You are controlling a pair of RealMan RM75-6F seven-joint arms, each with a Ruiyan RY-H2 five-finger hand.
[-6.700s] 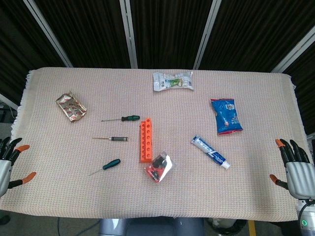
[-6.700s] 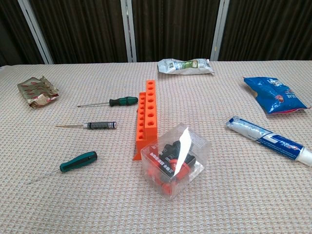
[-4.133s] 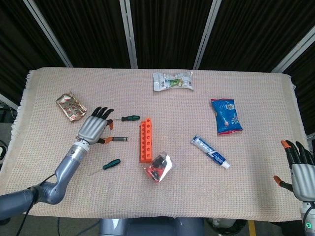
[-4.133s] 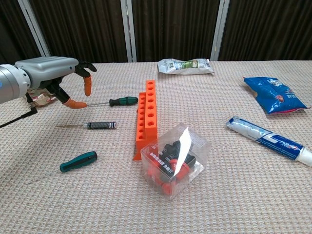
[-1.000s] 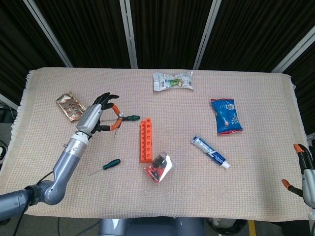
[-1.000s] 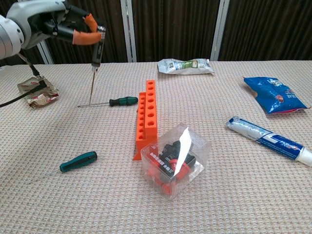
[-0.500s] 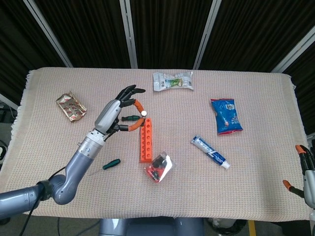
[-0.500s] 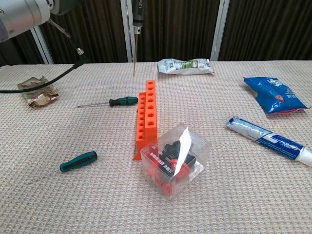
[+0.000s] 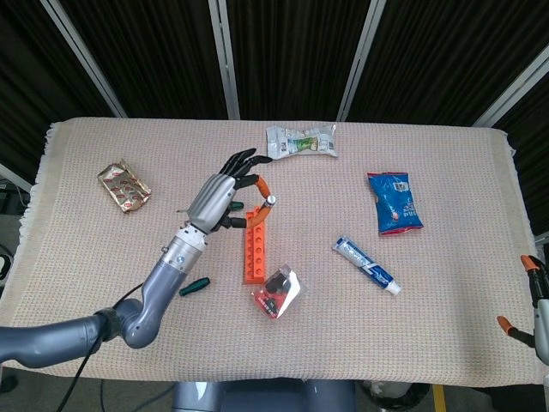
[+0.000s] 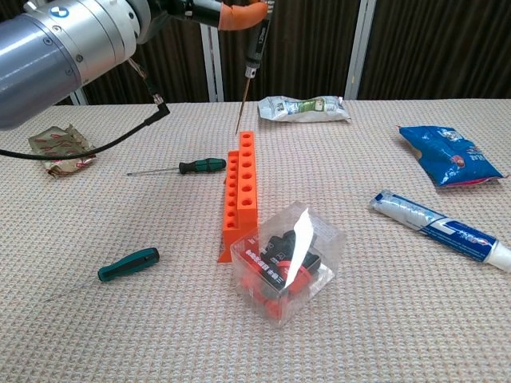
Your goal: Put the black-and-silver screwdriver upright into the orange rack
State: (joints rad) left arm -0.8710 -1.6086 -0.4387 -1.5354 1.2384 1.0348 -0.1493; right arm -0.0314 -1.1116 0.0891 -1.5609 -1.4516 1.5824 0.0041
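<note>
My left hand [image 9: 225, 196] pinches the black-and-silver screwdriver [image 10: 255, 41] by its handle between orange-tipped fingers [image 10: 238, 13]. The tool hangs nearly upright, tip down, with its thin shaft ending just above the far end of the orange rack [image 10: 242, 191]. In the head view its silver cap [image 9: 269, 199] shows above the rack's [image 9: 254, 246] far end. The rack lies flat with a row of holes facing up. My right hand [image 9: 537, 316] sits at the table's near right corner, fingers apart and holding nothing.
A green-handled screwdriver [image 10: 198, 166] lies left of the rack, and another [image 10: 128, 265] nearer the front. A clear plastic box [image 10: 286, 263] touches the rack's near end. Toothpaste tube [image 10: 439, 227], blue snack bag [image 10: 447, 155], silver packet [image 10: 303, 108] and foil wrapper [image 10: 60, 148] lie around.
My left hand has carried the screwdriver to the right, from left of the rack to above its far end. The right hand has barely moved.
</note>
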